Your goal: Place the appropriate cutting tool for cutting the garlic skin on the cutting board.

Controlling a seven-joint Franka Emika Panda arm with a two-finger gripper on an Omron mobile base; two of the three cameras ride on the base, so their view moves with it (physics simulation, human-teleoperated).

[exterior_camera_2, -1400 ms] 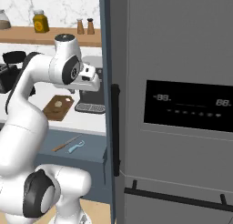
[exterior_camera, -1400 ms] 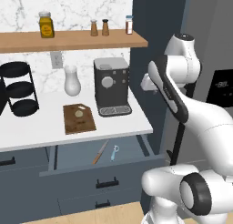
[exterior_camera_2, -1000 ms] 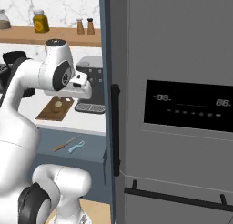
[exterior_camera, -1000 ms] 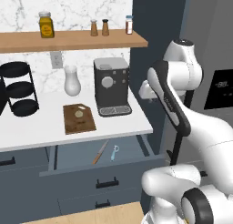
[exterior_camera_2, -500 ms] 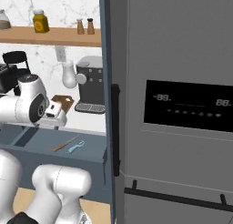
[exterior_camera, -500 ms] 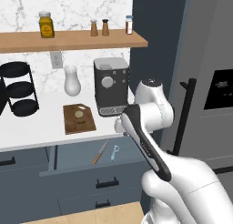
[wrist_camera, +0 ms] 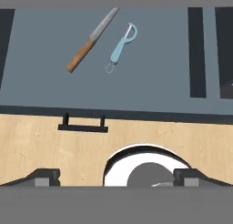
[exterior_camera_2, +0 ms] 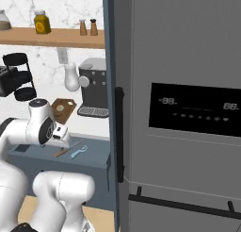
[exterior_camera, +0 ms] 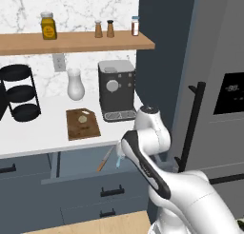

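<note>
Gripper (wrist_camera: 116, 175) jaws stand wide apart and empty, looking down into the open drawer (wrist_camera: 45, 82). Inside, the knife (wrist_camera: 89, 40) lies flat just beside the peeler (wrist_camera: 120, 48) — not touching it — with blade pointing away from the drawer's handle (wrist_camera: 83, 125). It looks light, stiff and thin (a flat-lying blade is slippery to pinch), so the orange-brown handle end is probably the safer hold. On the counter above the drawer, the board (exterior_camera: 83, 123) carries the garlic (exterior_camera: 83, 118).
</note>
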